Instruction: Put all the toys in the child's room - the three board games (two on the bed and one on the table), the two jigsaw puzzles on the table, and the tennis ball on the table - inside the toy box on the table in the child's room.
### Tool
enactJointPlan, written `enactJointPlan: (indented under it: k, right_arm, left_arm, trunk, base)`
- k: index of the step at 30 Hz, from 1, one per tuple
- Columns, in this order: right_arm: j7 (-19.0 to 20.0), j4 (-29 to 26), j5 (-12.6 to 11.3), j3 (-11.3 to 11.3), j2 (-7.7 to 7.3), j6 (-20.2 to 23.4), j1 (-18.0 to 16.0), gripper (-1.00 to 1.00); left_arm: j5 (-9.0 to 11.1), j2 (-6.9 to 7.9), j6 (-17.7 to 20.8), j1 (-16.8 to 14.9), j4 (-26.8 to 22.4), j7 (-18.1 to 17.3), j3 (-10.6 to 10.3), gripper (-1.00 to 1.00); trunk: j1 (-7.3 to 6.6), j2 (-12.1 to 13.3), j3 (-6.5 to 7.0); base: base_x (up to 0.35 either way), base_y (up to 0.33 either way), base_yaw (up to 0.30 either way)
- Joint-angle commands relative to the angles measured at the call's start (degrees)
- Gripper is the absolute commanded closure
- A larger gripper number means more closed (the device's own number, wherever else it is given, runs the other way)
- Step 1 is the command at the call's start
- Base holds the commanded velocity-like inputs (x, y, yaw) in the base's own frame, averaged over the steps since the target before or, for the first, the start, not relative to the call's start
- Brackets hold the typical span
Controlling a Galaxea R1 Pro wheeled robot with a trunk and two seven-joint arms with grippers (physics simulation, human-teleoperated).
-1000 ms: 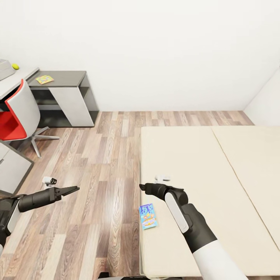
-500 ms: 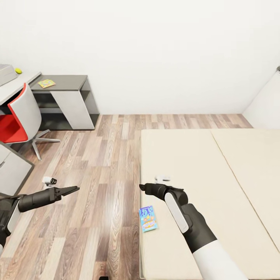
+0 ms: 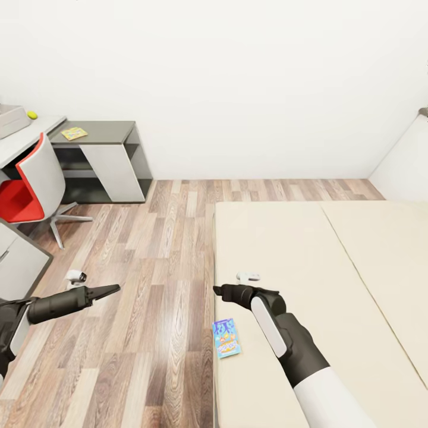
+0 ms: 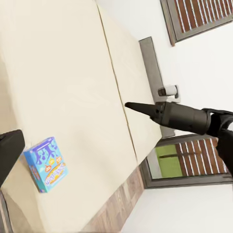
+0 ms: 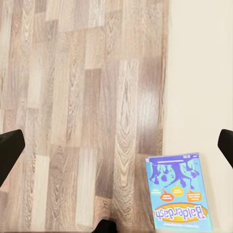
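Two grippers hung in the air with nothing held: the right gripper (image 3: 219, 290) hovered over the left edge of the bed (image 3: 333, 249), its jaws set wide apart as its wrist view showed, touching nothing; the left gripper (image 3: 113, 289) was out over the wood floor (image 3: 160, 249), and I could not tell how its jaws stood. One blue board game (image 3: 226, 337) lay flat on the mattress by that left edge, just short of the right gripper, printed "Balderdash" (image 5: 180, 211). Far off against the wall, the counter (image 3: 104, 128) carried a jigsaw puzzle (image 3: 74, 133) on its dark section, and a tennis ball (image 3: 32, 115) beside the toy box (image 3: 12, 119) on the light one, a red-and-white chair (image 3: 32, 184) before it.
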Motion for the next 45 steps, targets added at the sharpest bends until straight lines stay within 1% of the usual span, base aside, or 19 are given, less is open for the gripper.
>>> enactJointPlan:
  k: [1, 4, 5, 8, 9, 11, 12, 13, 15, 21, 25, 27, 29, 30, 32, 33, 37, 40, 45]
  right_arm:
    - [-0.6, 0.2, -0.6, 0.1, -0.02, 0.1, 0.0, -1.0]
    - [-0.5, 1.5, -0.6, 0.1, -0.22, -1.6, 0.0, -1.0]
    - [-0.5, 1.8, -0.7, 0.1, -0.28, -2.2, 0.0, -1.0]
    - [-0.5, 3.7, -0.7, -0.2, -0.46, -4.9, -0.1, -1.0]
    - [-0.5, 4.1, -0.8, -0.2, -0.48, -5.2, -0.1, -1.0]
    - [-0.5, 5.6, -0.9, -0.5, -0.51, -5.8, -0.1, -1.0]
    - [-0.5, 6.0, -0.9, -0.5, -0.51, -5.9, -0.1, -1.0]
    - [-0.5, 6.7, -0.8, -0.6, -0.52, -6.1, -0.1, -1.0]
    - [-0.5, 7.3, -0.8, -0.6, -0.56, -6.2, -0.1, -1.0]
    - [-0.5, 8.0, -0.8, -0.7, -0.6, -6.3, -0.1, -1.0]
    - [-0.6, 8.1, -0.8, -0.7, -0.61, -6.4, -0.1, -1.0]
    - [-0.6, 8.2, -0.8, -0.7, -0.62, -6.4, -0.1, -1.0]
    - [-0.6, 8.2, -0.8, -0.7, -0.62, -6.4, -0.1, -1.0]
    - [-0.6, 8.3, -0.8, -0.7, -0.62, -6.4, -0.1, -1.0]
    - [-0.6, 9.2, -0.8, -0.7, -0.62, -6.6, -0.1, -1.0]
    - [-0.6, 9.8, -0.8, -0.7, -0.62, -7.1, -0.1, -1.0]
    - [-0.6, 13.2, -0.8, -0.7, -0.62, -9.9, -0.1, -1.0]
    - [-0.6, 14.7, -0.8, -0.7, -0.62, -10.5, -0.1, -1.0]
    - [-0.6, 15.5, -0.8, -0.7, -0.63, -10.7, 0.0, -1.0]
  left_arm:
    - [0.0, 0.04, 0.6, 0.0, 0.0, 0.6, 0.0, -1.0]
    - [0.0, 0.11, 0.6, 0.0, 0.0, 5.3, 0.0, -1.0]
    - [0.0, 0.11, 0.6, 0.0, 0.0, 6.1, 0.1, -1.0]
    - [0.0, 0.13, 0.5, -0.1, 0.0, 12.2, 0.1, -1.0]
    - [0.0, 0.13, 0.5, -0.1, 0.0, 13.3, 0.1, -1.0]
    - [0.1, 0.09, 0.5, -0.1, 0.0, 17.9, 0.1, -1.0]
    - [0.1, 0.08, 0.5, -0.1, 0.0, 19.0, 0.1, -1.0]
    - [0.1, 0.04, 0.5, -0.1, 0.0, 21.0, 0.1, -1.0]
    - [0.1, -0.03, 0.5, -0.1, 0.0, 23.2, 0.0, -1.0]
    - [0.1, -0.22, 0.5, -0.1, 0.0, 26.3, -0.1, -1.0]
    - [0.1, -0.41, -0.3, -0.1, 0.0, 29.3, -0.1, -1.0]
    - [0.1, -0.51, -0.7, -0.1, 0.0, 31.8, -0.1, -1.0]
    - [0.1, -0.54, -0.8, -0.1, 0.0, 33.1, -0.1, -1.0]
    - [0.2, -0.57, -0.9, -0.1, 0.0, 34.4, -0.1, -1.0]
    - [0.2, -0.64, -1.1, -0.1, 0.0, 37.0, -0.2, -1.0]
    - [0.2, -0.72, -1.1, -0.1, 0.0, 37.7, -0.3, -1.0]
    - [0.2, -0.98, -1.1, -0.1, 0.0, 38.8, -0.5, -1.0]
    - [0.1, -1.37, -1.1, -0.1, 0.0, 39.0, -0.5, -1.0]
    - [0.1, -1.61, -1.2, -0.2, 0.0, 39.1, -0.5, -1.0]
  trunk:
    - [0.03, -0.1, 0.01]
    - [0.03, -0.1, 0.29]
    - [0.03, -0.1, 0.39]
    - [0.03, -0.1, 0.67]
    - [0.03, -0.1, 0.77]
    - [0.03, -0.1, 0.96]
    - [0.03, -0.1, 1.05]
    - [0.03, -0.1, 1.14]
    - [0.03, -0.1, 1.33]
    - [0.03, -0.1, 1.9]
    - [0.03, -0.1, 2.28]
    - [0.03, -0.1, 2.47]
    - [0.03, -0.1, 2.66]
    - [0.03, -0.1, 2.75]
    - [0.03, -0.1, 2.94]
    - [0.03, -0.1, 3.04]
    - [0.03, -0.1, 3.42]
    - [0.03, -0.1, 3.7]
    - [0.03, -0.1, 4.18]
  base:
    - [0.0, 0.0, 0.0]
    - [0.0, 0.0, 0.0]
    - [0.0, 0.0, 0.0]
    - [0.0, 0.0, 0.0]
    - [0.0, 0.0, 0.0]
    - [0.0, 0.0, 0.0]
    - [0.0, 0.0, 0.0]
    - [0.0, 0.0, 0.0]
    - [0.0, 0.0, 0.0]
    - [0.0, 0.0, 0.0]
    - [0.0, 0.0, 0.0]
    - [0.0, 0.0, 0.0]
    - [0.0, 0.0, 0.0]
    - [0.0, 0.0, 0.0]
    - [0.0, 0.0, 0.0]
    - [0.0, 0.0, 0.0]
    - [0.0, 0.0, 0.0]
    - [0.0, 0.0, 0.0]
    - [0.0, 0.0, 0.0]
